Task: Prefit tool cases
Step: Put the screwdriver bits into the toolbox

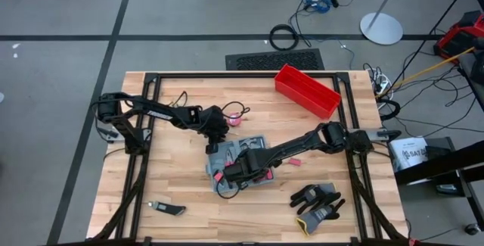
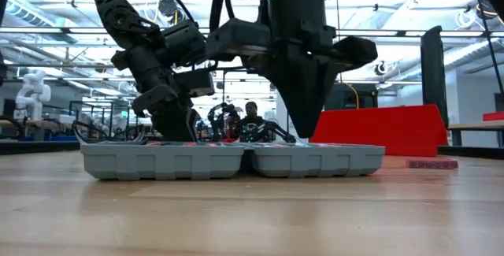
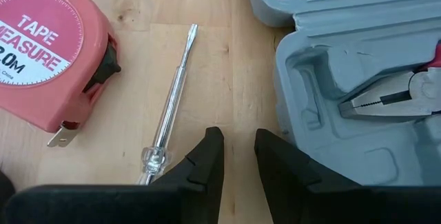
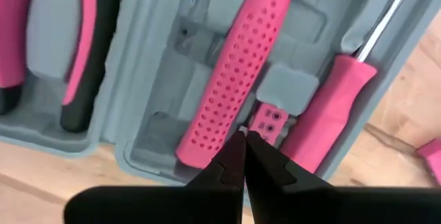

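The grey tool case [image 1: 243, 163] lies open and flat on the wooden table. Its moulded slots hold a pink-handled hammer [image 4: 234, 79], a pink-handled screwdriver [image 4: 331, 107] and pliers [image 4: 83, 45]. My right gripper [image 4: 244, 145] is shut and points straight down, close above the near end of the hammer handle; in the low view its tip [image 2: 303, 134] stands just over the case [image 2: 236, 160]. My left gripper [image 3: 239, 148] is open and slants down over bare table at the case's far left edge [image 3: 289, 107], beside a clear-handled screwdriver [image 3: 169, 107] and a pink tape measure [image 3: 48, 52].
A red open bin [image 1: 306, 91] stands at the far right of the table. Black gloves [image 1: 318, 204] lie at the near right and a small knife [image 1: 168, 209] at the near left. A small pink piece [image 1: 293, 161] lies just right of the case.
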Controlling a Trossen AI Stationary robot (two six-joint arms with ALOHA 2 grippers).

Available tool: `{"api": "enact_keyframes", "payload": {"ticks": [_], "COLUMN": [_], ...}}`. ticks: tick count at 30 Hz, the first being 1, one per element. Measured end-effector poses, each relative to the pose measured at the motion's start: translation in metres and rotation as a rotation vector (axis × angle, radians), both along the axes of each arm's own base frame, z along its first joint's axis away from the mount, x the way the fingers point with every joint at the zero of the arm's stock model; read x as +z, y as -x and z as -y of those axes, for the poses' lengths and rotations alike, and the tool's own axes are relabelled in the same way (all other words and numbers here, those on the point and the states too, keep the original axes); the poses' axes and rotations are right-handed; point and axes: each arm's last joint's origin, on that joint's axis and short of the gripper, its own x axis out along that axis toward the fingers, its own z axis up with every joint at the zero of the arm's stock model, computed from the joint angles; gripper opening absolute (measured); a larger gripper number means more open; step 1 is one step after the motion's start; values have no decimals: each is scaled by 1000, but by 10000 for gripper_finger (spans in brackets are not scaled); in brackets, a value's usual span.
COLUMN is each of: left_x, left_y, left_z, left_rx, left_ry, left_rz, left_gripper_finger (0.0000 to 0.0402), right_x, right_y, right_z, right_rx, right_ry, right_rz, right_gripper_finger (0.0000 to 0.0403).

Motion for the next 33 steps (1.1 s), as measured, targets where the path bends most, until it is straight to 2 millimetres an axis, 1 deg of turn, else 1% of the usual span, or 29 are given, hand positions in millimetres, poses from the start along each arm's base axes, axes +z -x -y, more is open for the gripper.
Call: {"api": "enact_keyframes", "payload": {"ticks": [4,6,9,12,17,18,21,23,27,29,31,33], "left_x": [0,0,0,1,1,1,1,1,2,2,2,2], "left_y": [0,0,0,-1,-1,-1,-1,-2,-3,-3,-3,-3], "left_z": [0,0,0,0,0,0,0,0,-1,-1,-1,-1], "left_rx": [0,0,0,-1,-1,0,0,0,0,0,0,-4], "left_ry": [0,-1,-1,-3,-5,-5,-6,-7,-9,-11,-11,-15], "left_rz": [0,1,3,8,12,13,16,19,31,33,33,36], "left_gripper_finger": [93,93,93,93,93,93,93,93,93,93,93,93], "right_x": [-9,-19,-29,-29,-11,-5,26,40,62,65,61,55], "right_y": [0,-1,-3,-3,3,4,11,17,43,50,55,66], "right_z": [0,0,0,0,2,2,4,5,8,7,7,10], "right_rx": [8,19,54,63,46,40,34,33,-17,2,12,-22], "right_ry": [8,3,-14,-9,34,47,91,137,222,228,240,265], "right_rz": [-38,-68,-94,-97,-74,-55,18,38,-77,-58,-53,-128], "right_gripper_finger": [0,0,0,0,0,0,0,0,0,0,0,0]}}
